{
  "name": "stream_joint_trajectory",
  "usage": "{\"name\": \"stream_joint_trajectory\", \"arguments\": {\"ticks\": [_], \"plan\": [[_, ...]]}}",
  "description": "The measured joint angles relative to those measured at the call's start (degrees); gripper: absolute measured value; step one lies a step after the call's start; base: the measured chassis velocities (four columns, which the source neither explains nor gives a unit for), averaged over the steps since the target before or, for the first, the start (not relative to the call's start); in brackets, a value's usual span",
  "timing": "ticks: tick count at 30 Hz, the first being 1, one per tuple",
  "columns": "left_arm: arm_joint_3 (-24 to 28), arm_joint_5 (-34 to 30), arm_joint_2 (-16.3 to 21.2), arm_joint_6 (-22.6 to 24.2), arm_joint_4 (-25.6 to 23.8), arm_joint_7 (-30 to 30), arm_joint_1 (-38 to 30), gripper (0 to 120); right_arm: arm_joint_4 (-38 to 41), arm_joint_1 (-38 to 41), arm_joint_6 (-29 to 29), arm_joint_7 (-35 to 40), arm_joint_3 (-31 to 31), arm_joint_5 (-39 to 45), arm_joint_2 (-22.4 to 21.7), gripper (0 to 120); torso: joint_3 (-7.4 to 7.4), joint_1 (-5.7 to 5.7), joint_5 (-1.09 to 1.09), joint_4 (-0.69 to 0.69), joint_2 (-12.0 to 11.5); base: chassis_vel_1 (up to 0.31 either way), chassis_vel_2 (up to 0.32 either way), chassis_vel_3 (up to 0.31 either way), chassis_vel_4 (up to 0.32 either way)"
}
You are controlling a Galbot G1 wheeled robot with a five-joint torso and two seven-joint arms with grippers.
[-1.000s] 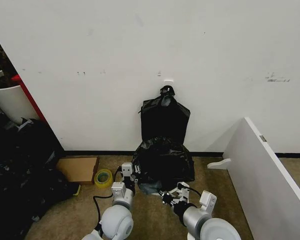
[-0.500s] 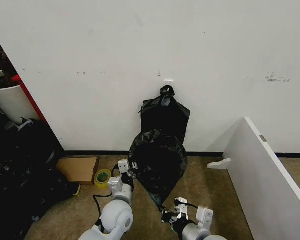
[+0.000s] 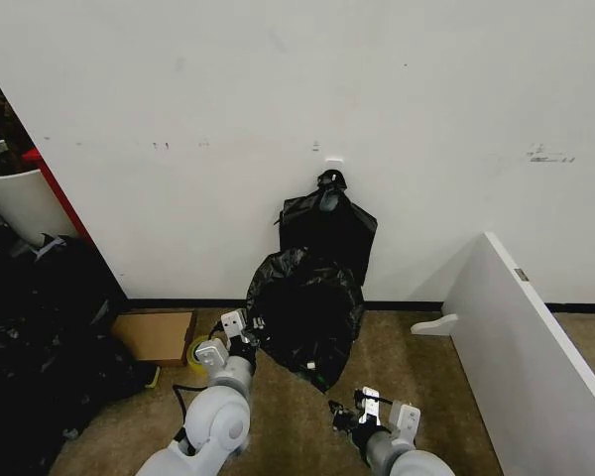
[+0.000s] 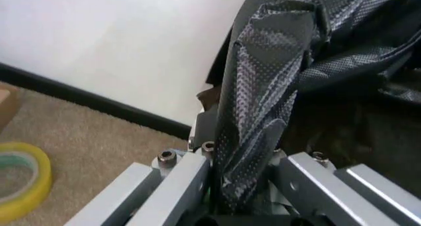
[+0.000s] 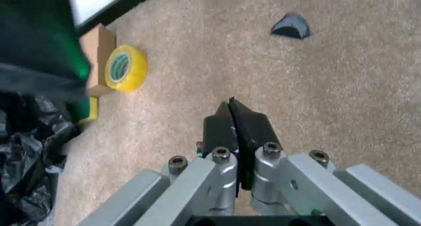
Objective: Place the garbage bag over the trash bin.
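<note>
**Bag held up off the carpet by the left gripper**

Beige carpet (image 3: pixel 307 421) runs up to a white wall (image 3: pixel 377 99) with a black baseboard along its foot. Near the middle of that wall edge, the garbage bag (image 3: pixel 305 315) hangs in the air as a loose, crinkled black bundle, lifted clear of the carpet and tapering to a point at its lower end. Behind it, hanging on the wall, is a flat black bag with a knotted top (image 3: pixel 327 230).

At the bundle's left side the left gripper (image 3: pixel 246 332) has hold of the plastic. In the left wrist view a twisted strip of the garbage bag (image 4: pixel 263 88) runs down between the metal fingers (image 4: pixel 177 184), which pinch it tight.

Lower and nearer the robot, the right gripper (image 3: pixel 349 412) hangs over bare carpet, apart from the bag. In the right wrist view its black pads (image 5: pixel 253 130) are pressed together with nothing between them.

Beside the left gripper, toward the left wall edge, a yellow tape roll (image 3: pixel 196 352) lies on the carpet, touching a flat cardboard box (image 3: pixel 157 335). Farther left a heap of black bags (image 3: pixel 40 337) fills the corner, with a large white container (image 3: pixel 20 198) above it. On the right, a white panel (image 3: pixel 531 347) slants out from the wall.
</note>
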Motion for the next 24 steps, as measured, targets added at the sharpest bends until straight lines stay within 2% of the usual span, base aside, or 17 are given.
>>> {"name": "stream_joint_trajectory", "arguments": {"ticks": [3,5,10,11,17,19,24], "plan": [[-0.04,0.94,-0.02,-0.6,0.54,0.06,-0.01,1,0.73,-0.71,0.38,-0.54,0.49,-0.18,-0.56,0,0.0,0.0,0.0,0.01,0.0,0.0,0.0,0.0,0.0],[-0.06,1.3,-0.05,-0.98,0.93,0.06,-0.03,1,1.39,-1.38,0.67,-1.25,1.14,-0.46,-1.09,5,0.0,0.0,0.0,0.01,0.0,0.0,0.0,0.0,0.0],[-0.42,1.51,0.1,-2.26,1.68,-0.32,-0.46,1,7.58,-6.29,-0.07,-10.6,4.02,-1.71,-3.83,29,0.0,0.0,-0.01,0.0,0.0,0.0,0.0,0.0,0.0],[-0.42,1.51,0.1,-2.26,1.68,-0.32,-0.46,1,7.58,-6.29,-0.07,-10.6,4.02,-1.71,-3.83,29,0.0,0.0,-0.01,0.0,0.0,0.0,0.0,0.0,0.0],[-0.47,1.77,0.26,-2.34,1.66,-0.41,-0.56,1,12.69,-7.69,-0.08,-12.92,4.61,-3.17,-4.3,53,0.0,0.0,-0.01,0.0,0.0,0.0,0.0,0.0,0.0],[-0.47,1.8,0.32,-2.35,1.63,-0.41,-0.49,1,12.87,-7.7,0.44,-12.94,4.99,-3.06,-4.23,57,0.0,0.0,-0.01,0.0,0.0,0.0,0.0,0.0,0.0],[-0.06,1.85,0.8,-2.27,1.14,-0.2,-0.14,1,12.31,-6.24,2.59,-12.69,7.93,-0.78,-3.67,77,0.0,0.0,0.0,0.01,0.0,0.0,0.0,0.0,0.0]]}}
